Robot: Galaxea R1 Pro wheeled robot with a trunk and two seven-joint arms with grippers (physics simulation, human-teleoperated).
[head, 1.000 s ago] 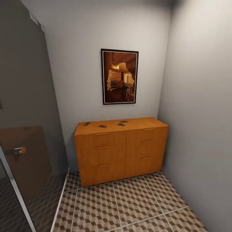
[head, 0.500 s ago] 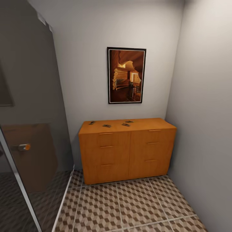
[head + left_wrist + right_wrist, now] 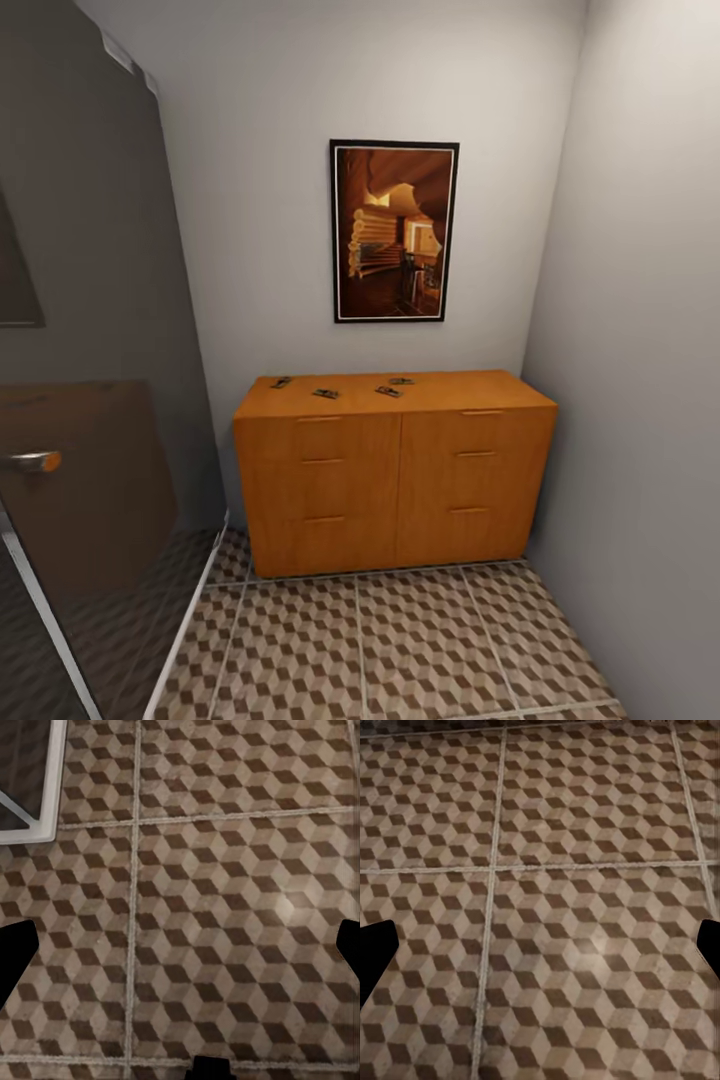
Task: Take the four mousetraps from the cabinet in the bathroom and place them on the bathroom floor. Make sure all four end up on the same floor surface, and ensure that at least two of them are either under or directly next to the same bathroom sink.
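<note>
The orange-brown cabinet (image 3: 395, 480) stands against the far wall in the head view. Several tiny dark mousetraps lie on its flat top: the leftmost (image 3: 281, 382) near the back left, one (image 3: 325, 393) closer to the front, and two close together (image 3: 388, 391) (image 3: 401, 381) near the middle. Cube-patterned bathroom floor (image 3: 400, 640) stretches in front of it. In the left wrist view my left gripper (image 3: 180, 952) hangs open over bare tiles (image 3: 225, 870). My right gripper (image 3: 540, 949) is likewise open above tiles (image 3: 585, 832), nothing between its fingers. The sink is out of view.
A dark glass shower partition (image 3: 100, 380) with a metal handle (image 3: 35, 461) and a white base frame (image 3: 30, 795) borders the left side. A grey wall (image 3: 640, 400) closes the right. A framed picture (image 3: 394, 231) hangs above the cabinet.
The head camera has turned and shifted, so the cabinet now looks slightly larger in the picture. The mousetraps lie in the same places on its top.
</note>
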